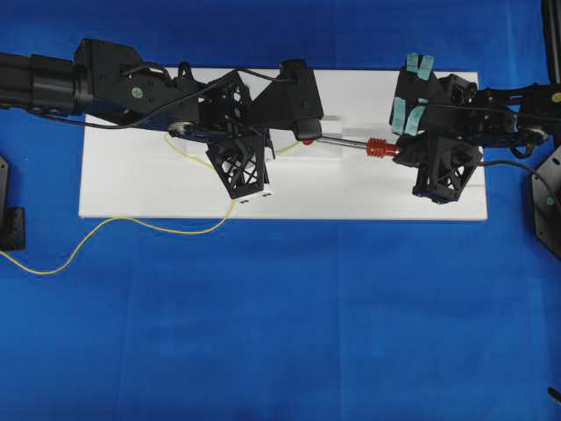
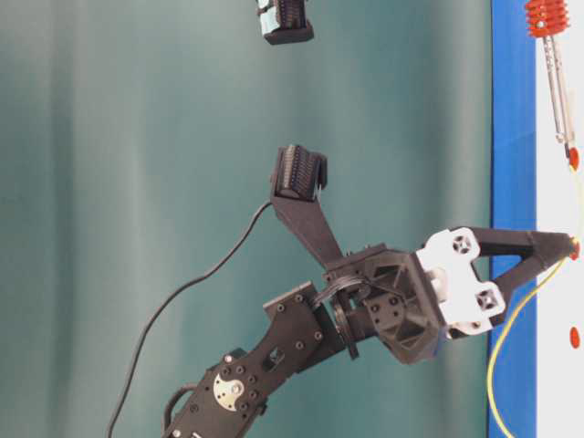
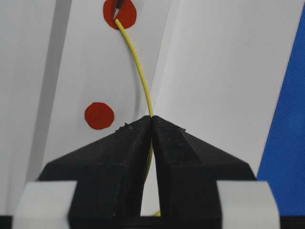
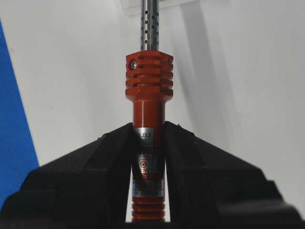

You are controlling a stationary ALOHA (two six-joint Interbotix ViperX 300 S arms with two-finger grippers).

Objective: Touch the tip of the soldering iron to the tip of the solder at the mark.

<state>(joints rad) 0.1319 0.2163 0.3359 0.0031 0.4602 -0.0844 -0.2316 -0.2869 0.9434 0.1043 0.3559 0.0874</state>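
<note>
The soldering iron [image 4: 148, 95] is long and thin like a pen. Its shaft is shiny silver metal with little round holes in it. Below the shaft sits a red-orange collar with ribs. The handle has a silver label; only the numbers "23 3" can be read, and the rest is too small to read. The right gripper [image 4: 148, 138] squeezes the handle tightly between its two black fingers, whose inner edges look a bit bumpy.

In the left wrist view, the dark pointed tip of the iron touches the end of the solder [image 3: 138, 67] on top of a red dot [image 3: 120, 13]. The solder is a thin, smooth yellow wire that bends in a soft curve. The left gripper [image 3: 151, 125] is pinched closed on this wire, and its two black fingers meet in a point. A rigid white bracket sits at the base of each finger.

Two red round dots show in that view; the second dot [image 3: 99, 116] sits near the gripper tips, well apart from the first.

Everything happens on a flat white board [image 1: 131, 193]. From above, the yellow wire runs off the board's front edge and loops over the blue cloth [image 1: 280, 333], which looks woven and a little rough. There are two black robot arms, one on each side.
</note>
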